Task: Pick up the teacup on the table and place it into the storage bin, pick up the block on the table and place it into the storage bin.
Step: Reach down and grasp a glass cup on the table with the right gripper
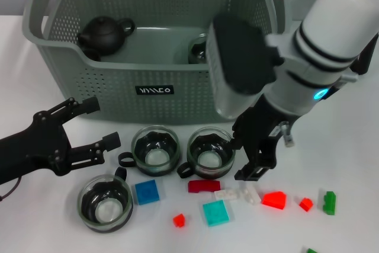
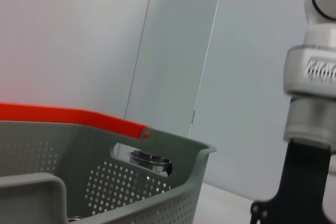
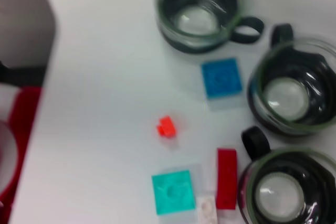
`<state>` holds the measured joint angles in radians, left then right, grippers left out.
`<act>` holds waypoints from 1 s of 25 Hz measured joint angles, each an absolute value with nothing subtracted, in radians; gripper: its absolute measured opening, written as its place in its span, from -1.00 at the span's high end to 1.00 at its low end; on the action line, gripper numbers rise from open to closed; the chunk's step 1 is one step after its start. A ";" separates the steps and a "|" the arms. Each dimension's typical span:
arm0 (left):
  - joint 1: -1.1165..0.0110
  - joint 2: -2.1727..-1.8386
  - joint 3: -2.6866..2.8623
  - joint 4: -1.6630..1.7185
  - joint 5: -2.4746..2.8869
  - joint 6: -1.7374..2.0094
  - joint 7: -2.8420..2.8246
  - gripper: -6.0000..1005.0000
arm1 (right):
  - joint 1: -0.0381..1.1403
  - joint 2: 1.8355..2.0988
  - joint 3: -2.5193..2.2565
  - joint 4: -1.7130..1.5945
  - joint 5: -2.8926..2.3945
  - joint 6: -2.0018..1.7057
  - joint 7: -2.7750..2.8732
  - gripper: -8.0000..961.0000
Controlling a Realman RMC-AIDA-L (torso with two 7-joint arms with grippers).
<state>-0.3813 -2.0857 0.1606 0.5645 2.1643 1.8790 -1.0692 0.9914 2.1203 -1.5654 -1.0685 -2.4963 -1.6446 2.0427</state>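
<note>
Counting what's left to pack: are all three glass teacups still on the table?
Yes, three glass teacups stand on the table before the storage bin.

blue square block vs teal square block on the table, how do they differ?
Colour: the blue block is deep blue, the teal block is turquoise.
Place: the blue block lies between the near-left teacup and the middle teacup; the teal block lies nearer the table's front edge, below the dark red bar block.
Neighbours: the teal block sits close to the white pieces; the blue block does not.
Shared: both are flat squares, lying flat, of similar size.
</note>
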 joint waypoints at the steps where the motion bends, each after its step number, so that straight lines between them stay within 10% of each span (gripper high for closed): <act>1: -0.381 -2.086 0.161 0.564 2.162 1.882 -1.069 -0.88 | 0.990 2.120 -1.590 -1.061 -2.495 -1.619 2.050 -0.27; 25: -0.379 -2.089 0.161 0.564 2.161 1.876 -1.069 -0.87 | 0.971 2.116 -1.869 -0.944 -2.401 -1.294 2.073 -0.23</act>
<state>-0.3790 -2.0893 0.1611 0.5645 2.1613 1.8757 -1.0688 0.9707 2.1159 -1.8694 -0.9436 -2.4008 -1.2936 2.0734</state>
